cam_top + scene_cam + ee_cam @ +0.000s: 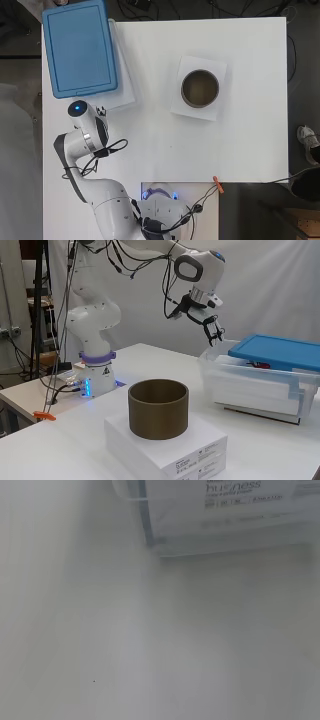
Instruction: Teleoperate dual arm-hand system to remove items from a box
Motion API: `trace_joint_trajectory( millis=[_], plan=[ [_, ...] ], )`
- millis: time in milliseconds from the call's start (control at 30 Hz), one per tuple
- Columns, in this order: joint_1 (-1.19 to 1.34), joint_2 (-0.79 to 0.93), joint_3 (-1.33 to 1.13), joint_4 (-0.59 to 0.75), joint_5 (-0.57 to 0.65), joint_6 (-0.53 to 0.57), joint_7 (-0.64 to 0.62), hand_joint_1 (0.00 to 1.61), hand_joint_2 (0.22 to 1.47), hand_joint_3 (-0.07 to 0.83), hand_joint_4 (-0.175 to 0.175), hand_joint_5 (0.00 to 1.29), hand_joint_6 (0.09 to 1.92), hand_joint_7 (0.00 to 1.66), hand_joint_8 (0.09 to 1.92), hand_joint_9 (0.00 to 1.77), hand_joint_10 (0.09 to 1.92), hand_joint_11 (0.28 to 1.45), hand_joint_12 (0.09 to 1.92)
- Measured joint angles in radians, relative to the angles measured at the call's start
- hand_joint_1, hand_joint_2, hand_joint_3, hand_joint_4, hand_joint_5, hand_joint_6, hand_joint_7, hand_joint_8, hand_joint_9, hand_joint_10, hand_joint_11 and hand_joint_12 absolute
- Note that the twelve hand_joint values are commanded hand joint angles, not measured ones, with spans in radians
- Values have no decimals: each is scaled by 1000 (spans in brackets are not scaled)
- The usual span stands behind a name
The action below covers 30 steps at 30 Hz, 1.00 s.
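The hand hangs in the air just short of the clear box, its fingers curled and holding nothing; the box sits at the table's far corner under a blue lid; well apart, a brown cylinder stands on white packs.

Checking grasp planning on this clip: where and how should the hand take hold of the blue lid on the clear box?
Probably by the blue lid at its near overhanging edge, approached from the arm's side. It lies flat and shifted off the clear box, leaving a lip free there. The hand hangs just beside that edge.
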Motion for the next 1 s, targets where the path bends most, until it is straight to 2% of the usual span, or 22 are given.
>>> trace_joint_trajectory(
  millis=[67,167,267,467,567,700,733,767,833,1000],
  plan=[
    [1,0,-23,-55,29,76,-48,112,1128,4,41,589,87,809,87,840,87,740,87],
    [-3,74,-61,-74,6,164,-110,127,1134,4,44,613,87,812,87,838,87,733,87],
    [1,167,-101,-32,-43,184,-139,115,1137,4,41,590,87,764,87,775,87,674,87],
    [20,346,-171,194,-228,105,-112,30,1152,6,27,526,87,674,87,707,87,628,87],
    [34,411,-198,343,-316,23,-91,36,1144,1,15,468,87,581,87,627,87,585,87],
    [58,435,-203,486,-456,-96,-44,45,1139,-1,3,448,87,565,87,616,87,578,87],
    [64,439,-202,507,-504,-122,-33,53,1123,-6,11,385,87,402,87,454,87,510,87],
    [66,442,-203,523,-538,-137,-33,86,1119,-5,20,350,87,319,87,372,87,454,87],
    [64,461,-228,571,-555,-144,-66,117,1122,-2,40,394,87,410,87,482,87,505,87],
    [55,510,-306,757,-499,-73,-161,71,1059,-22,34,381,87,486,87,558,87,557,87]
  ],
)
